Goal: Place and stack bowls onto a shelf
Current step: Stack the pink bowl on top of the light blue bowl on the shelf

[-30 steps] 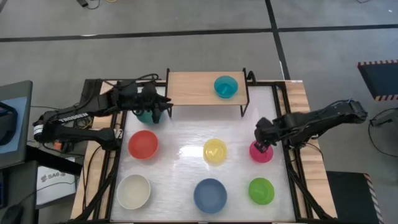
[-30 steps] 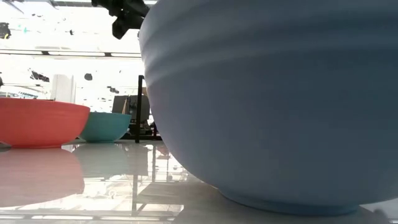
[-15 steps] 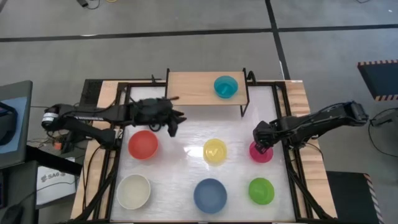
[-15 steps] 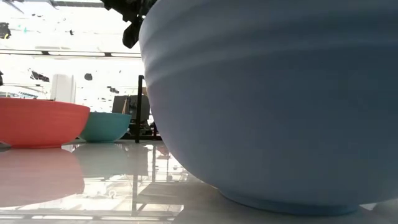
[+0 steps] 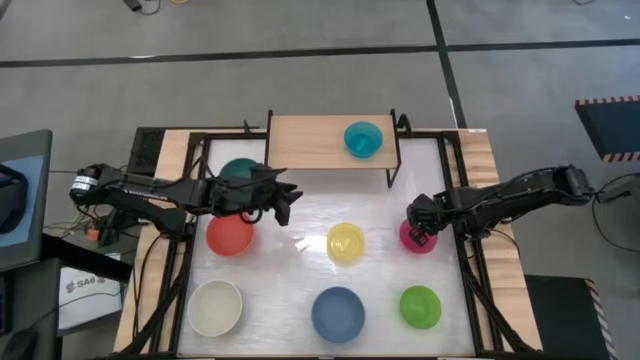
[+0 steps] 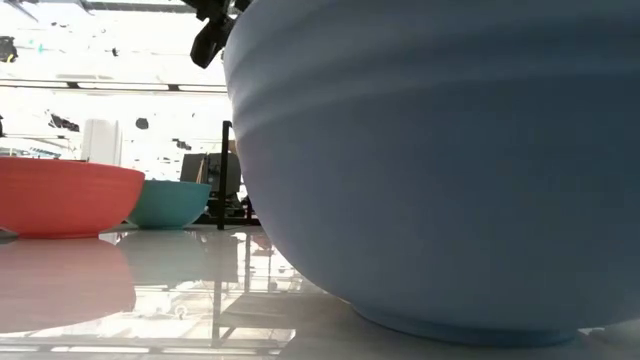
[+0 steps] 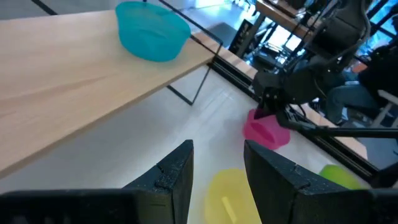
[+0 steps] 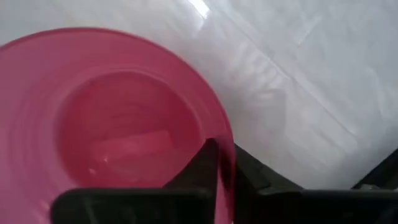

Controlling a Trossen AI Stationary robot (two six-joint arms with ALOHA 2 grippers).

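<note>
**A:** What could go wrong?

**B:** The right gripper [image 5: 421, 231] pinches only the rim of the small magenta plastic bowl [image 5: 420, 243], so lifting may tilt it loose.

**A:** And the fingers?

**B:** Its fingers [image 8: 208, 168] are closed on that rim. The left gripper [image 7: 217, 165] hangs partly open, empty, near the low light-wood shelf [image 5: 310, 140], where a small cyan plastic bowl [image 5: 363, 138] sits.
</note>
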